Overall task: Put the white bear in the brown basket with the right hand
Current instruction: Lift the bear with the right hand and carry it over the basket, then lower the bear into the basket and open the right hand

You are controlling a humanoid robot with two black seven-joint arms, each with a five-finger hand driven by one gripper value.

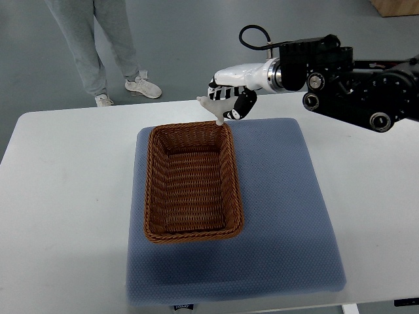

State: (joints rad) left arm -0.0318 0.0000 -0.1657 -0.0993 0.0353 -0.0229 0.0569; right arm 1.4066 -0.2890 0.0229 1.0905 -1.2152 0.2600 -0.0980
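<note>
So there's a white table point(59, 196) with a blue-grey padded mat point(288, 216) lying flat on it, reaching almost to the near edge. Behind the table, on the grey floor point(183, 46), a person point(98, 39) stands in grey trousers and white sneakers point(143, 86), only visible from the legs down.

The right arm reaches in from the right edge, wrist level. Its right hand point(229, 98) hangs with fingers point(243, 104) curled around a bear point(213, 106).
</note>
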